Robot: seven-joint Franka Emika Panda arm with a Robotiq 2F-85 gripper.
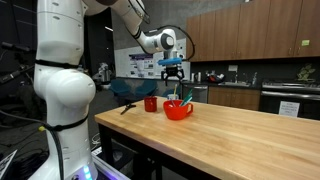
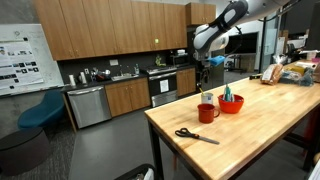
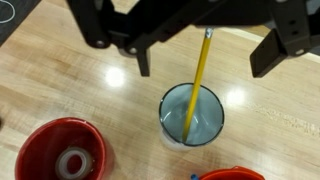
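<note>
The gripper [image 3: 203, 66] hangs above the table [image 1: 240, 130] with its jaws spread wide and nothing between them. In the wrist view a whitish cup [image 3: 192, 115] stands right below the gap. A yellow stick [image 3: 203, 75] leans in the cup and its upper end rises toward the open jaws, though the view does not show whether it touches either finger. The gripper is clear of the cup itself. Near the cup stands a red mug [image 3: 62, 160] with a pale ring inside, and the rim of a red bowl [image 3: 230, 174] shows at the lower edge of the same view. In both exterior views the gripper [image 1: 172, 70] [image 2: 203, 68] hovers well above the mug [image 1: 151, 103] [image 2: 207, 112] and bowl [image 1: 178, 109] [image 2: 231, 103], which sit close together near one end of the table [image 2: 270, 130]. Scissors [image 1: 127, 105] [image 2: 195, 135] lie flat on the wood, apart from the mug.
</note>
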